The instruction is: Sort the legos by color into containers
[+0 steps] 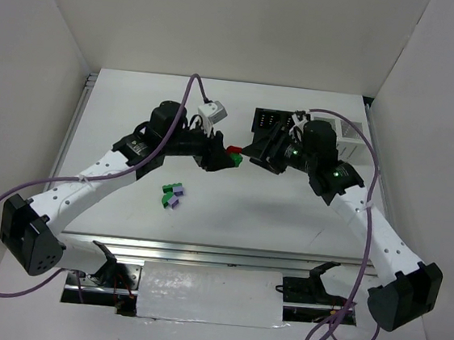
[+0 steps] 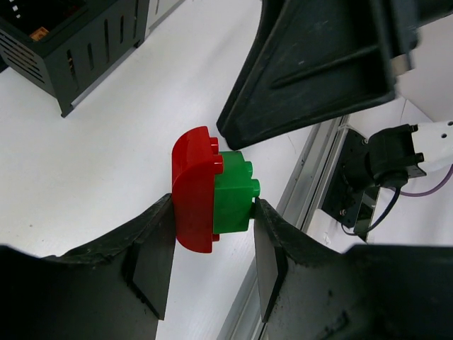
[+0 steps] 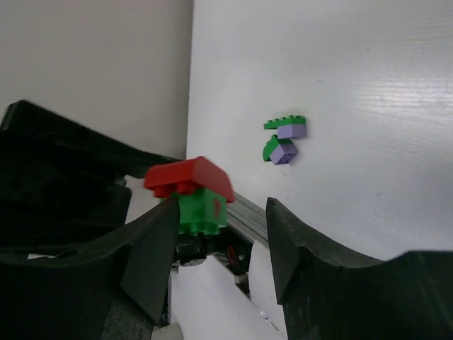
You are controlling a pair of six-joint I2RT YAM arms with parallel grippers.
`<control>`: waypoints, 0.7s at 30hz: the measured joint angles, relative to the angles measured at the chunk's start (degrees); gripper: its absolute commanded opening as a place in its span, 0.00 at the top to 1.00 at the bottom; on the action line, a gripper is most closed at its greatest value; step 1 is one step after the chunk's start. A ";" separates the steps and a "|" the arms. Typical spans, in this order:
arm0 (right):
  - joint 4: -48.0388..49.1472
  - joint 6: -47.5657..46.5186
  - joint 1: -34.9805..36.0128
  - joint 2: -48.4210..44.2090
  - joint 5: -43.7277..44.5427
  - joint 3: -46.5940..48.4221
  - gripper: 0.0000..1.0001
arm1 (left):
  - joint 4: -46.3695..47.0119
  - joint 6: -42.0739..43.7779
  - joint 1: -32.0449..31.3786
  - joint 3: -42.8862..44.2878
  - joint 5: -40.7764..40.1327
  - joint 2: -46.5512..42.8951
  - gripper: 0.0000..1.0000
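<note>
A red curved plastic brick (image 2: 192, 188) (joined to a green studded one (image 2: 233, 195)) hangs near the black ribbed bin (image 2: 78, 49), green-and-purple bricks (image 1: 173, 196) farther off.

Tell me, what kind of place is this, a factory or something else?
Probably a small lab test bench, not a factory. Plain white panels box in a table, two robot arms are bolted at its near edge, and the work is toy legos and little containers.

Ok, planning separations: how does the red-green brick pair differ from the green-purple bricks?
The red-green brick pair is clamped in the left hand; the green-purple bricks lie loose on the white table. The red-green pair is one stack; the green-purple bricks form two. Both include green.
</note>
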 measured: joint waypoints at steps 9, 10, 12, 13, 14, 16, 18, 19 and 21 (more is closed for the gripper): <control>8.96 1.60 1.73 -7.52 -1.51 -3.72 0.36 | -0.72 -0.02 -0.57 -0.55 -0.55 0.02 1.00; 8.74 1.29 2.10 -6.88 -1.42 -3.19 0.35 | -0.72 -0.04 -0.61 -0.59 -0.52 0.02 1.00; 8.02 0.35 3.54 -5.03 -0.55 -1.90 0.34 | -0.70 -0.04 -0.63 -0.59 -0.52 0.02 1.00; 7.37 -0.09 4.28 -4.17 -0.02 -1.44 0.33 | -0.63 -0.04 -0.63 -0.59 -0.52 0.02 1.00; 6.58 -0.52 5.07 -3.45 0.42 -1.01 0.33 | -0.66 -0.04 -0.70 -0.59 -0.50 0.02 1.00; 5.01 -1.53 6.40 -2.27 1.99 0.17 0.33 | -1.38 -0.04 -0.76 -0.59 -0.39 0.02 1.00; 3.17 -2.69 7.87 -1.20 4.15 2.01 0.32 | -1.62 -0.07 -0.87 -0.59 -0.15 0.02 1.00; 2.62 -3.19 8.57 -0.83 5.03 2.75 0.32 | -1.62 -0.07 -0.94 -0.59 -0.07 0.02 1.00; 0.96 -4.35 10.29 -0.15 7.56 4.44 0.33 | -1.70 -0.09 -0.98 -0.59 -0.04 0.02 1.00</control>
